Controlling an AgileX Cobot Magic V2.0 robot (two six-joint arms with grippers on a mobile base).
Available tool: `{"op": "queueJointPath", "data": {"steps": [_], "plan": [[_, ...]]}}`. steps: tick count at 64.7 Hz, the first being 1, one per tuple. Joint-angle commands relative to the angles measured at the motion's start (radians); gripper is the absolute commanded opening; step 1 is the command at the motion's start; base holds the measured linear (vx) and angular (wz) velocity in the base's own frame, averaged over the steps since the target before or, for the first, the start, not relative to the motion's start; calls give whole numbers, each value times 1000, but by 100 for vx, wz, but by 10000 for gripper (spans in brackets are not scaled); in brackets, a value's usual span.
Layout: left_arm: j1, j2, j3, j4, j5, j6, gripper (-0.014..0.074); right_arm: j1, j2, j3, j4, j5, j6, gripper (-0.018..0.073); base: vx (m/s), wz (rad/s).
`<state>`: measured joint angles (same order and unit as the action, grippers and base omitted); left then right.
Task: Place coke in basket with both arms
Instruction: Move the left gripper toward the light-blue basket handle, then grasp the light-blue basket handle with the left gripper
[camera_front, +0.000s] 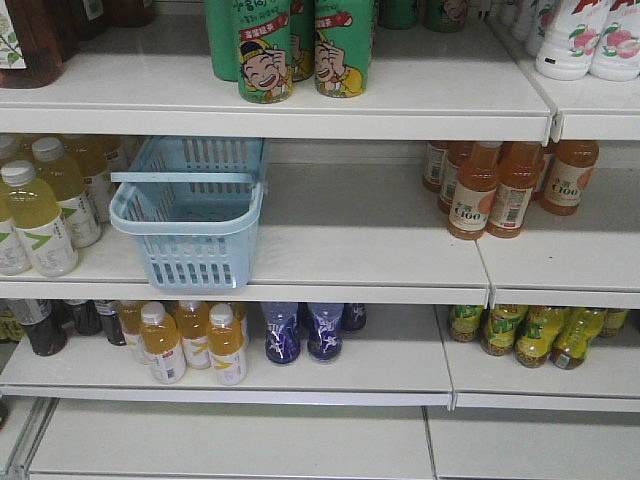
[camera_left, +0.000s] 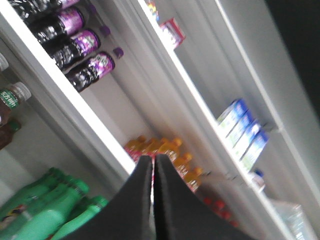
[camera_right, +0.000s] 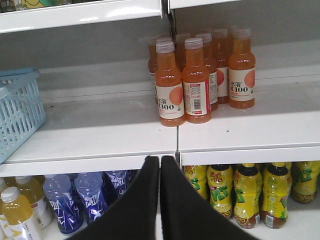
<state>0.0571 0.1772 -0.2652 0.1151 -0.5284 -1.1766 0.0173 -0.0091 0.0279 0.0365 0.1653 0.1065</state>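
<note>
Nearest, left gripper (camera_left: 153, 159): bottom centre of the left wrist view. Its two black fingers are pressed together with only a thin seam between them, and they hold nothing.
Right gripper (camera_right: 160, 160): bottom centre of the right wrist view, fingers likewise closed flat against each other and holding nothing. The tips sit in front of the shelf edge (camera_right: 100, 162).
Blue-purple bottles (camera_right: 75, 200): lower shelf, lower left of the right wrist view, just beyond the fingers.
Yellow-green bottles (camera_right: 250, 192): same lower shelf, to the right.
Basket (camera_front: 190, 262): pale blue and slotted, on the middle shelf, left of centre in the front view. Its front wall is close to the shelf lip.
Handle (camera_front: 185, 177): lies across the basket.
Pale yellow bottles (camera_front: 40, 215): just beside the basket, at the left edge of the frame.
Orange C100 bottles (camera_front: 480, 195): middle shelf at the right, well apart from the basket, with bare shelf between.
Green cartoon-face cans (camera_front: 265, 55): top shelf, above the basket.
Left wrist view beyond the fingers: tilted, blurred shelving with purple-labelled dark bottles (camera_left: 80, 50) at upper left, green bottles (camera_left: 45, 210) at lower left and blue-and-white cartons (camera_left: 245, 132) at right.
</note>
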Motion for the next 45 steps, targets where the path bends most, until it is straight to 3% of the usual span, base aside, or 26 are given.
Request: {"op": "queueJointPath", "data": {"steps": [1,10,16,24,33,45], "plan": [[-4,154,-94,59,45,-33,-1,-6,-18,15,-3,-70,-5,-5,0,0],[-4,389,-116,96,9,-125,57,-6,-18,15,-3,-70,-5,-5,0,0],[-4,556,-116,193,-85,-279,145,-6,-18,15,-3,-70,-5,-5,0,0],[-4,786,-116,317,-299,-501,304,-6,-18,15,-3,-70,-5,-5,0,0],[-4,1057,-120,308,-556,-559,431,-6,-18,15,-3,-70,-5,-5,0,0],[-4,1351,-215,330,-781,-606,473,-6,-18,15,-3,-71,-5,-5,0,0]]}}
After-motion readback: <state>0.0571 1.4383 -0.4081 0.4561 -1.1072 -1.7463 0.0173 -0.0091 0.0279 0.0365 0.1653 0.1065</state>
